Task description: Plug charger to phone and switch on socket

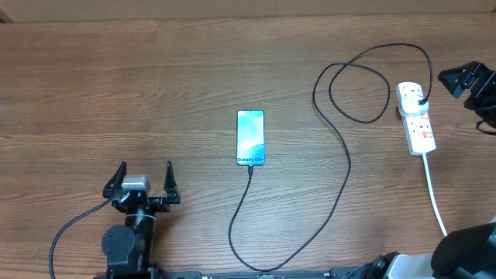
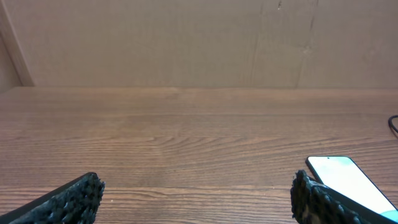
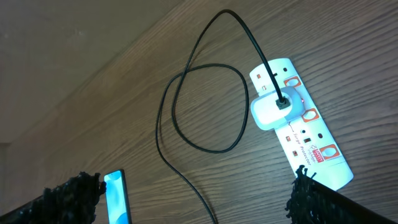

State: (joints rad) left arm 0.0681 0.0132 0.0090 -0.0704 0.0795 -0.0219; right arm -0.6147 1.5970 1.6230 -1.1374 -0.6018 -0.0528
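Note:
The phone (image 1: 250,137) lies flat mid-table, teal screen up, and shows again in the left wrist view (image 2: 348,180) and the right wrist view (image 3: 117,196). The thin black charger cable (image 1: 345,167) meets the phone's near short edge, curves along the front of the table, loops, and ends in a white adapter (image 3: 270,109) seated in the socket strip (image 1: 416,116) (image 3: 311,140). My left gripper (image 1: 143,182) (image 2: 196,194) stands open to the left of the phone, nothing between its fingers. Above the strip's right side, my right gripper (image 1: 459,80) (image 3: 189,193) hangs open and empty.
The strip's thick white cord (image 1: 435,194) runs toward the front right edge. A plain wall (image 2: 199,43) closes off the far side of the wooden table (image 1: 116,93).

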